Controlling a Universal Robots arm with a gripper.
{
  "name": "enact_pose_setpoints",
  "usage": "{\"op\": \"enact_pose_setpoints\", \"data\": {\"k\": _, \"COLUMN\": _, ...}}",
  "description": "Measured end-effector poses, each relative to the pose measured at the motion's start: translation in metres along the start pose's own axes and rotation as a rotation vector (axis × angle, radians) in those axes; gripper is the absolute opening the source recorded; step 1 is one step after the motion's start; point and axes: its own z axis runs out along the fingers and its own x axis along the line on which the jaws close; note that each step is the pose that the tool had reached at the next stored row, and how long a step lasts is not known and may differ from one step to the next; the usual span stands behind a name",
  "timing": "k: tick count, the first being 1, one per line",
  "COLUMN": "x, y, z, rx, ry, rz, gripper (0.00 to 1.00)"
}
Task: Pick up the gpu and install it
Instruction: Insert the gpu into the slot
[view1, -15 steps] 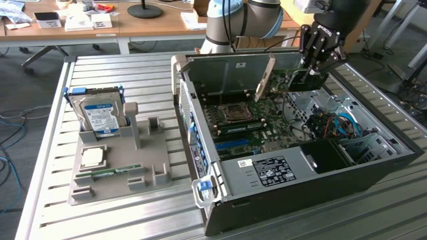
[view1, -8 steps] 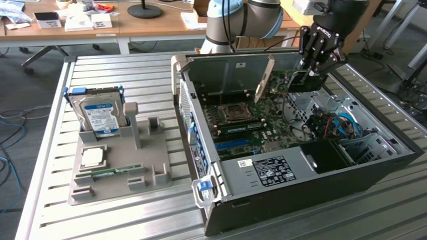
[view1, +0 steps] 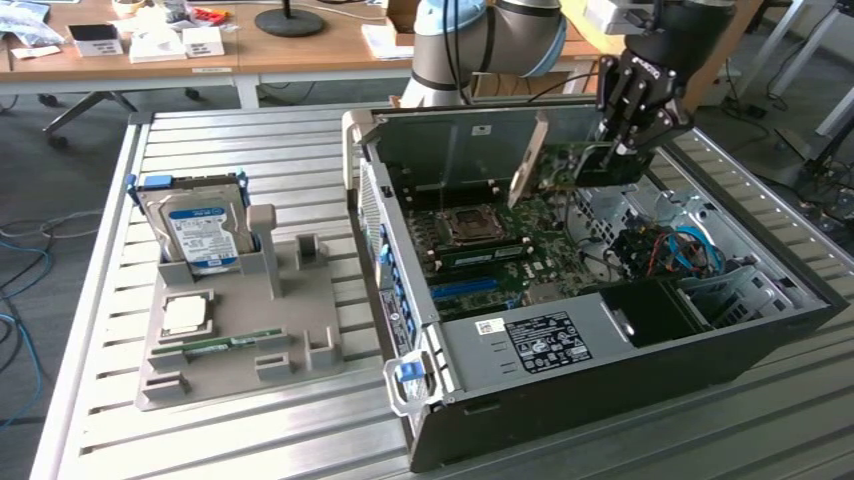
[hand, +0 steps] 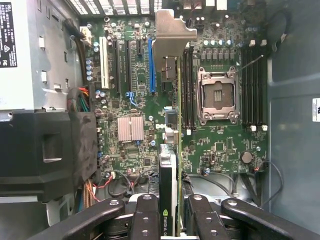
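Thin green circuit-board gpu (hand: 169, 170), edge-on: gripped end hidden within the black metal pincer (hand: 172, 212) and cut off at the frame's edge.

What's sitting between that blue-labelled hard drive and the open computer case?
In the exterior view, the grey holder's upright posts stand between the hard drive and the computer case; past them is a bare strip of slatted table.
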Motion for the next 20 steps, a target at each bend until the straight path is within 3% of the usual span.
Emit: {"op": "enact_pose_setpoints", "data": {"k": 20, "x": 0.0001, "y": 0.0000, "z": 0.0032, "rx": 0.0000, "ry": 0.0000, "rz": 0.000, "gripper": 0.27}}
